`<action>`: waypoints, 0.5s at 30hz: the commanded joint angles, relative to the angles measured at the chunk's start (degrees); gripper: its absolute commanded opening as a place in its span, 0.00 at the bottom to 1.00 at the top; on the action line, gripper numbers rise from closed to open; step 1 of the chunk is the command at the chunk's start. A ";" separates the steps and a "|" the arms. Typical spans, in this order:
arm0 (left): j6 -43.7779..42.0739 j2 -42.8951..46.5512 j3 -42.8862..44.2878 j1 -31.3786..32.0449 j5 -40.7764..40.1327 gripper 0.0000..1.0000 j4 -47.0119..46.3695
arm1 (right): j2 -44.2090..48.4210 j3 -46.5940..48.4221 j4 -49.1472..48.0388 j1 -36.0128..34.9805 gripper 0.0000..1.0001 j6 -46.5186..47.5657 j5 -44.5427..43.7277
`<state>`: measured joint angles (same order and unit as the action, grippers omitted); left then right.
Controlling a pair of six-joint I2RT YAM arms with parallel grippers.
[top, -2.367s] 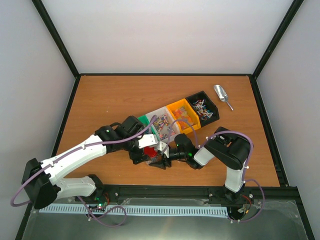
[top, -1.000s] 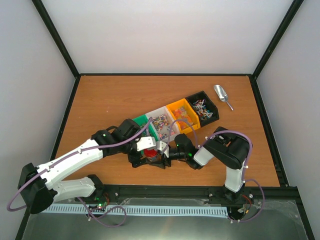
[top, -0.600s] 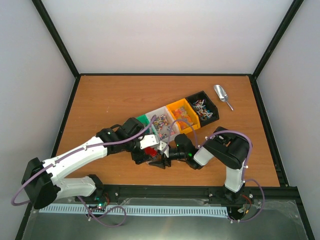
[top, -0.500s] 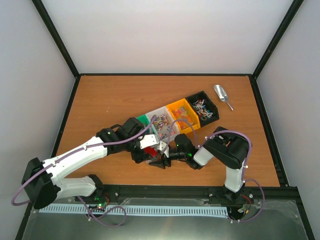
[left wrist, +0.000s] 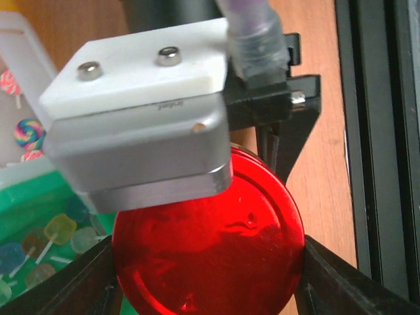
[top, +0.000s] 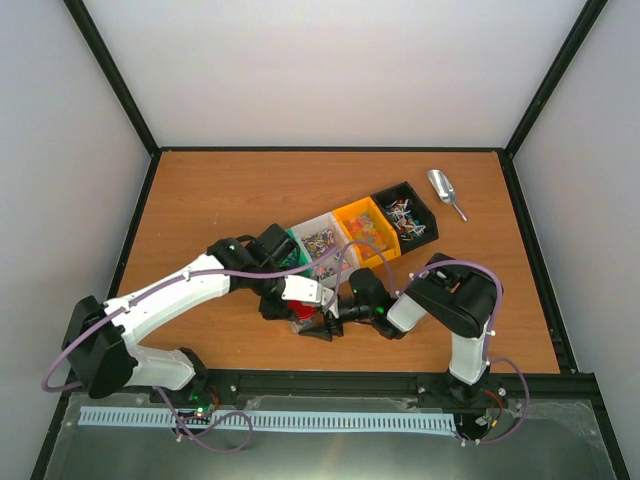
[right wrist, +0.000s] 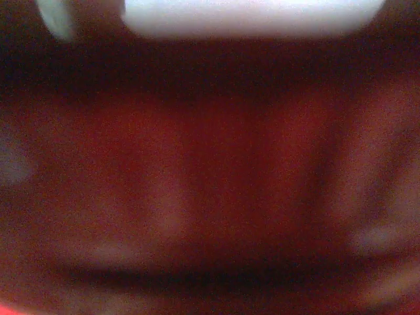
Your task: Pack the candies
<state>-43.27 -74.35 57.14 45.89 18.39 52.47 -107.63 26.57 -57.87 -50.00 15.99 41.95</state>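
The candies lie in a row of bins: green [top: 291, 250], clear [top: 320, 240], orange [top: 364, 224] and black [top: 405, 212]. Some candies [left wrist: 39, 239] show at the left of the left wrist view. My left gripper [top: 300, 306] hangs over a red round lid [left wrist: 210, 246], with one black finger [left wrist: 98, 282] at each side of its rim, part open. My right gripper [top: 322, 322] comes in from the right and holds the jar under the lid. The jar itself is partly hidden. Its wrist view is only a dark red blur [right wrist: 210, 184].
A silver metal scoop [top: 443, 190] lies at the back right beyond the black bin. The right wrist's white and grey housing [left wrist: 144, 111] sits just above the lid. The black rail at the table's near edge [top: 400, 382] runs close to the grippers.
My left forearm has swung up and to the right, and its wrist has turned about the red lid. The lid stays in the same spot. My right arm has not moved.
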 commanded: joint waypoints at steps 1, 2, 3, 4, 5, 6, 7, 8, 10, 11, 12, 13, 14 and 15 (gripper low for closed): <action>-19.05 -2.85 3.28 0.43 5.60 0.63 12.16 | -0.91 -0.25 2.14 -0.10 0.52 0.69 -1.38; -20.29 -3.07 4.10 0.43 5.17 0.64 12.54 | -0.91 -0.21 2.14 -0.06 0.51 0.62 -1.42; -20.20 -3.30 4.76 0.36 4.57 0.66 12.23 | -0.91 -0.23 2.08 -0.09 0.51 0.48 -1.43; -19.14 -3.42 5.36 0.30 3.86 0.70 11.20 | -0.99 -0.20 2.01 -0.10 0.51 0.37 -1.50; -16.98 -3.52 5.87 0.14 2.90 0.78 9.68 | -1.04 -0.31 1.97 -0.10 0.51 0.28 -1.52; -14.07 -3.34 6.30 -0.29 2.15 0.82 8.06 | -1.00 -0.29 1.97 -0.10 0.51 0.20 -1.59; -11.45 -3.09 6.72 -0.85 1.99 0.85 6.98 | -1.00 -0.34 1.97 -0.10 0.51 0.14 -1.80; -8.24 -2.78 7.09 -1.30 1.95 0.89 6.27 | -0.93 -0.34 1.97 -0.10 0.51 -0.01 -2.02; -2.39 -1.38 7.01 -1.59 1.94 0.96 5.51 | -0.83 -0.37 1.88 -0.10 0.51 -0.20 -2.34; 0.28 -0.24 6.52 -1.61 1.94 0.98 5.25 | -0.87 -0.33 1.81 -0.10 0.51 -0.40 -2.54; 2.62 1.48 5.78 -1.61 1.85 1.00 4.75 | -0.95 -0.28 1.75 -0.10 0.51 -0.59 -2.79; 5.28 2.81 4.63 -1.59 1.51 1.00 3.81 | -1.06 -0.21 1.57 -0.10 0.51 -0.76 -2.98; 7.95 4.16 3.44 -1.59 1.17 1.00 2.39 | -1.20 -0.20 1.28 -0.10 0.51 -1.04 -3.31; 10.10 5.24 2.26 -1.59 1.02 1.00 1.61 | -1.36 -0.06 1.00 -0.10 0.51 -1.38 -3.56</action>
<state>-44.84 -74.54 61.32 44.66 19.44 57.39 -107.63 26.57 -57.74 -50.24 15.51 41.65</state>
